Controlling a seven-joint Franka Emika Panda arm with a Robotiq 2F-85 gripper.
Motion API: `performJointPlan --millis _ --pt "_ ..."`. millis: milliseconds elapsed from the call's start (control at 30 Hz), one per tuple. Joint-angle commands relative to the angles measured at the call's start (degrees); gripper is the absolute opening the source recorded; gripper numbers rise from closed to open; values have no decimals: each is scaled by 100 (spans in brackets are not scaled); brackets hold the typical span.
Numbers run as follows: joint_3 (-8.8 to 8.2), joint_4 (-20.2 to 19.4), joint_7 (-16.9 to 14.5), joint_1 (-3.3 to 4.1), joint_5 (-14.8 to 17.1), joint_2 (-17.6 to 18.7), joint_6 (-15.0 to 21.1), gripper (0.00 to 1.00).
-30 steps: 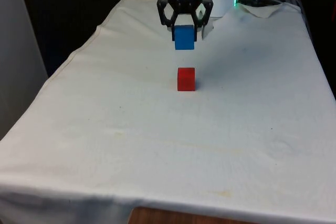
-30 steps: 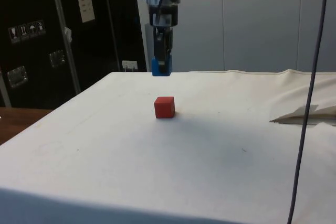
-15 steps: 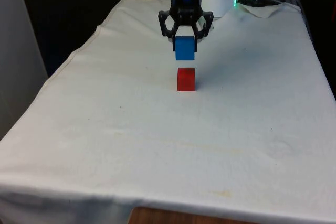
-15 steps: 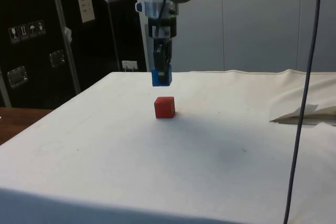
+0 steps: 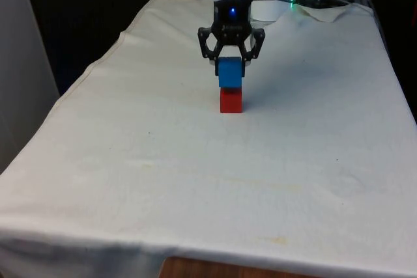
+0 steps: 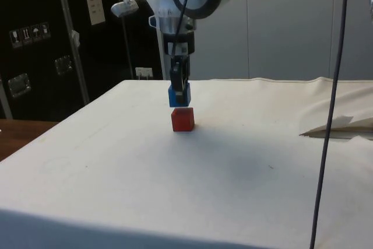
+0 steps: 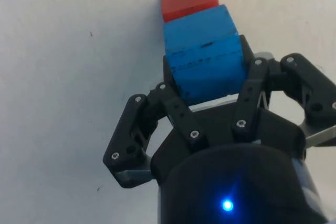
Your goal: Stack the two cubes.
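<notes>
Blue cube over red cube

Blue cube point(image 5: 229, 73) is sitting clamped in the gripper point(image 5: 230, 69), directly above the red cube point(image 5: 230, 101), touching or nearly so. Red cube is resting mid-table on the white cloth point(image 5: 195, 180), toward the far end.

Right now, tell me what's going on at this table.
The robot's gripper is shut on a blue cube and has it directly above a red cube that sits on the white cloth. In the front view and the side view the blue cube's underside looks to be at or just above the red one's top; I can't tell whether they touch. The stack isn't released yet.
</notes>
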Motion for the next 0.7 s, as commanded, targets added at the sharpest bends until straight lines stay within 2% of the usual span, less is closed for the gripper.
performJointPlan --millis 0,667 --pt "11 0 40 17 6 46 57 3" --pt "97 40 74 23 0 241 92 3"
